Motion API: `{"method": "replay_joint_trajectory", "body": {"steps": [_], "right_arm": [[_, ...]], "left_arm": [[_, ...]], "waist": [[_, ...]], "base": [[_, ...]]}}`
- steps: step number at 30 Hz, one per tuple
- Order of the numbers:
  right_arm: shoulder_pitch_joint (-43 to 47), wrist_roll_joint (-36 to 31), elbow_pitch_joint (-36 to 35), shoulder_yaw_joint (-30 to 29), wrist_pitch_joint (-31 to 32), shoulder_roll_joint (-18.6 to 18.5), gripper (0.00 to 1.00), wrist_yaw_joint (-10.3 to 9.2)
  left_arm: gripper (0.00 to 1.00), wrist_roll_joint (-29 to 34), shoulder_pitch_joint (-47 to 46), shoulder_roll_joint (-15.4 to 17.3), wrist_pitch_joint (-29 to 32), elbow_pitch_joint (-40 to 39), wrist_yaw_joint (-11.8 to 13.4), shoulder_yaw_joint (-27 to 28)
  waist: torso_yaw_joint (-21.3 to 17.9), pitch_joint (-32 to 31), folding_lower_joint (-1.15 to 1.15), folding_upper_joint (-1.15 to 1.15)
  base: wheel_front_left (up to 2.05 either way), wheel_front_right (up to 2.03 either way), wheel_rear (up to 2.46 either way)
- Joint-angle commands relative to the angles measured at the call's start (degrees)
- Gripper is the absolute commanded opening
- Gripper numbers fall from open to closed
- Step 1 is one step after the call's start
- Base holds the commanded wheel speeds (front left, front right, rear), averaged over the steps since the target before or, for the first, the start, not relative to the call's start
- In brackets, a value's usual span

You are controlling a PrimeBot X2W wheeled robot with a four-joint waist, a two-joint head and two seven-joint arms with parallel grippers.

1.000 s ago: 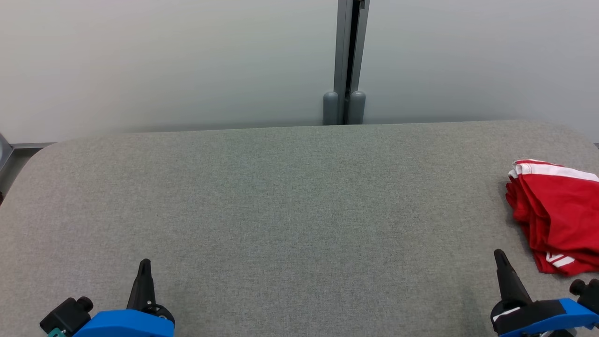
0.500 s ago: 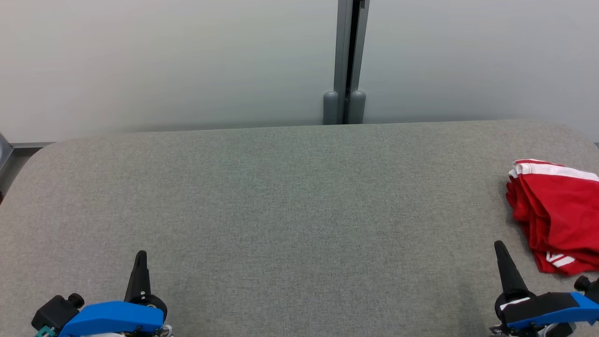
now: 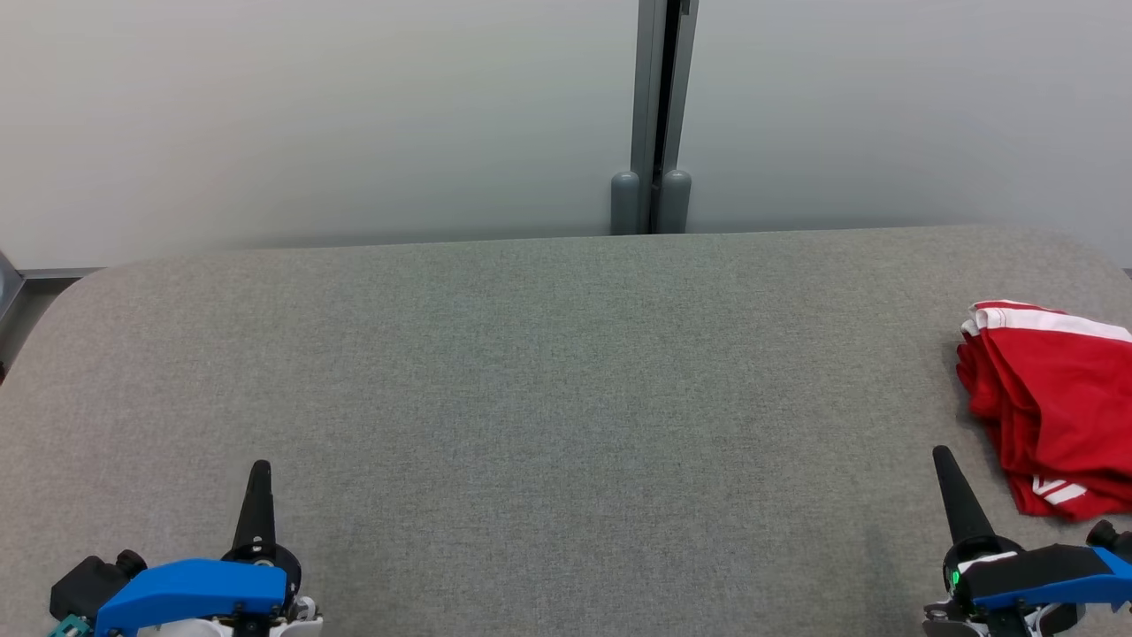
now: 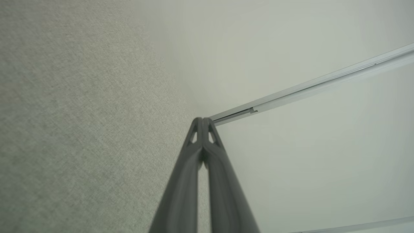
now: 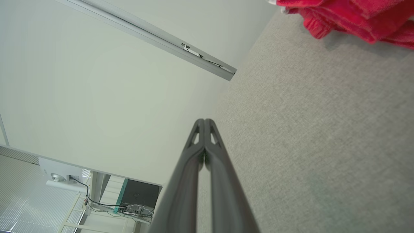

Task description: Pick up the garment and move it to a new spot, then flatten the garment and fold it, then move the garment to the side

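A red garment (image 3: 1052, 407) with white stripes lies folded and bunched at the right edge of the grey felt table (image 3: 548, 372); its red folds (image 5: 349, 16) also fill the top right corner of the right wrist view. My right gripper (image 3: 941, 456) is shut with nothing in it, low at the table's front right, apart from the garment, a little to its left. In the right wrist view its fingertips (image 5: 204, 122) meet. My left gripper (image 3: 260, 467) stands shut and holds nothing at the front left, far from the garment, its tips (image 4: 202, 120) pressed together.
Pale wall panels rise behind the table, joined by a grey metal post (image 3: 656, 115). The table's rounded far corners show at the left and right. Off the table's side, the right wrist view catches a stand with cables and a dark box (image 5: 139, 194).
Both grippers have risen slightly, the left one also drifting left. The garment lies as before.
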Motion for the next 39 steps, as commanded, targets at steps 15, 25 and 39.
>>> {"method": "replay_joint_trajectory", "body": {"steps": [15, 25, 39], "right_arm": [[-2.2, 9.0, -0.7, -0.3, 1.5, 0.2, 0.00, 0.02], [-2.6, 13.9, -0.7, -0.4, 2.2, 0.4, 0.00, 0.02], [-3.2, 20.0, -0.7, -0.5, 3.3, 0.5, 0.00, 0.02]], "left_arm": [[0.00, -8.4, -2.2, -0.2, 2.4, -1.9, -0.3, 1.4], [0.00, -12.9, -2.5, -0.3, 3.6, -2.6, -0.4, 2.0], [0.00, -18.7, -3.1, -0.6, 5.2, -3.4, -0.4, 2.9]], "waist": [[0.0, 0.1, 0.00, 0.00], [0.0, 0.1, 0.00, 0.00], [0.0, 0.2, 0.00, 0.00]], "base": [[0.00, 0.00, 0.00], [0.00, 0.00, 0.00], [0.00, 0.00, 0.00]]}}
